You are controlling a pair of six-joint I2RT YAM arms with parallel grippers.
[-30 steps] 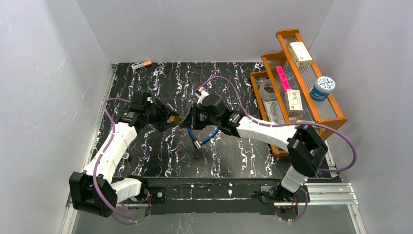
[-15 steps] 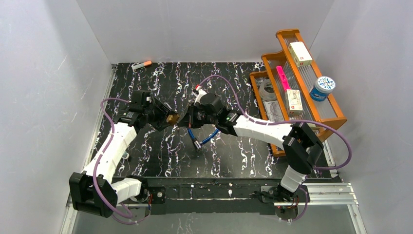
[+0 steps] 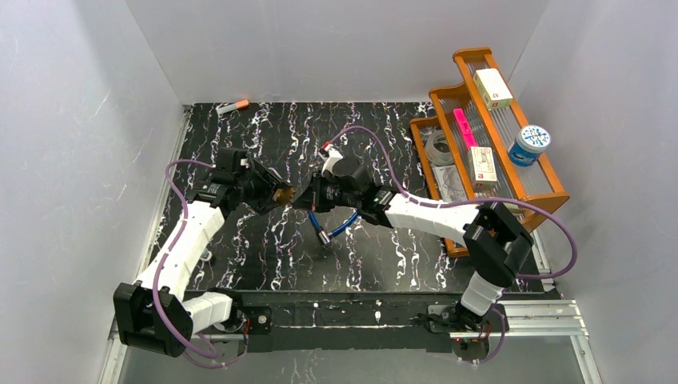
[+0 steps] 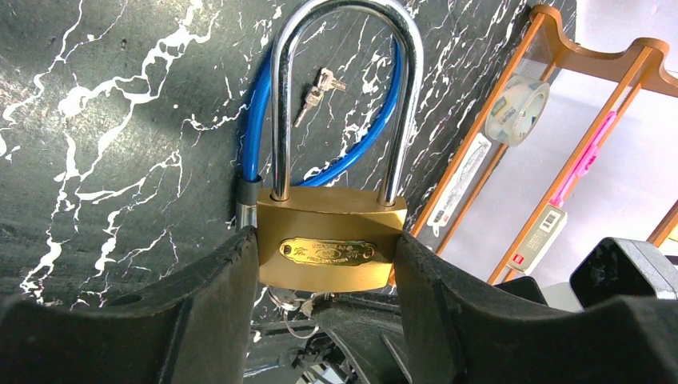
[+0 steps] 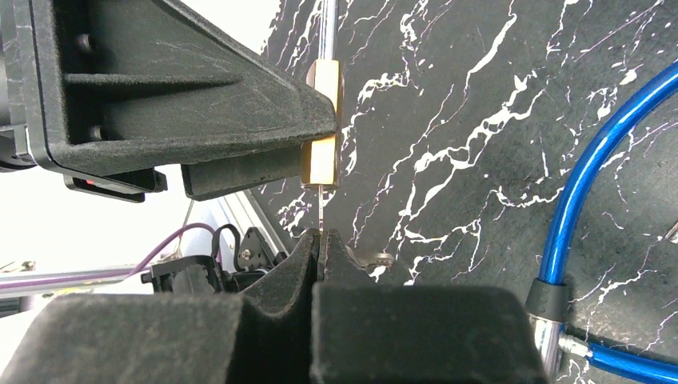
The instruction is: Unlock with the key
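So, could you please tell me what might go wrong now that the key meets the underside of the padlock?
1. The right gripper pinches the key edge-on. If the wrist is off the keyway's axis, turning may bend the key or let it slip.
2. The left gripper holds the padlock only by its smooth brass sides, so the turning force may rotate the body between the fingers rather than the cylinder.

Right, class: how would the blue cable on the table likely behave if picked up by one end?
The blue cable probably flexes yet holds shape: it lies in a smooth curve, not limp folds. Its glossy sheath looks slippery. The metal end fitting likely makes that end hang heavier.
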